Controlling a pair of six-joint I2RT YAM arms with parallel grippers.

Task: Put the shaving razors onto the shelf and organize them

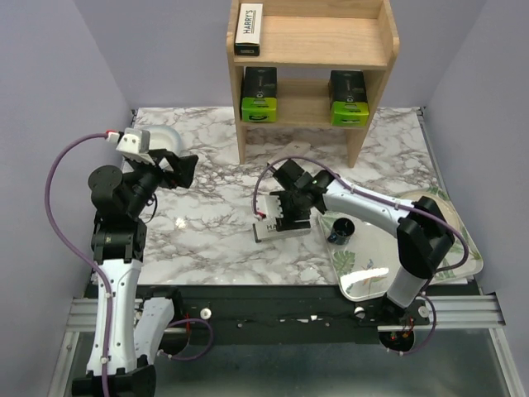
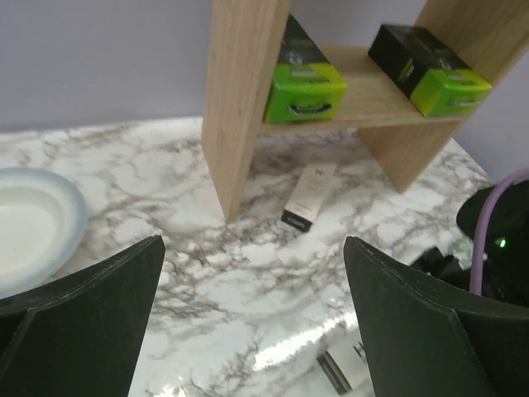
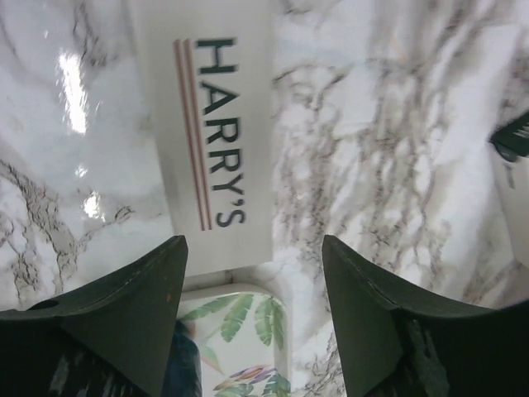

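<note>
Shelf: light natural-wood two-tier shelf (image 1: pixel 376 37), smooth grain, solid side panels, low back rail; top centre of the overhead view, upper part cut off by the frame.
Top tier: slim white box with a dark end printed "HARRY'S" (image 1: pixel 248 26), flat, at the left of the tier.
Lower tier: left black pack with lime-green end (image 1: pixel 259 93) and right black pack with lime-green end (image 1: pixel 349 98), blocky and glossy, well apart, green ends facing out.
Table: glossy white marble-look tabletop with grey veins (image 1: pixel 207 223).
Centre box: second white "HARRY'S" box (image 3: pixel 211 132), matte card with two thin red stripes, flat on the marble at mid-frame overhead, mostly hidden there by the right arm.
Under-shelf box: third slim white box with a dark end (image 2: pixel 310 194), flat on the marble between the shelf's side panels; print too small to read.
Right gripper (image 3: pixel 252 244): black fingers spread, one on each side of the centre box's near end; cannot tell if they touch it.
Left gripper (image 1: pixel 183 168): fingers spread wide, nothing between them, above the marble left of the shelf.
Tray: leaf-patterned tray (image 1: pixel 450 265), lower right, partly covered by the right arm; black cup (image 1: pixel 341 231) stands on it.
Dish: white round dish with pale blue rim (image 2: pixel 33 223), cut off at the left edge of the left wrist view.
Unclear: dark-ended object (image 3: pixel 514 136) at the right edge of the right wrist view, cut off, cannot tell what.
</note>
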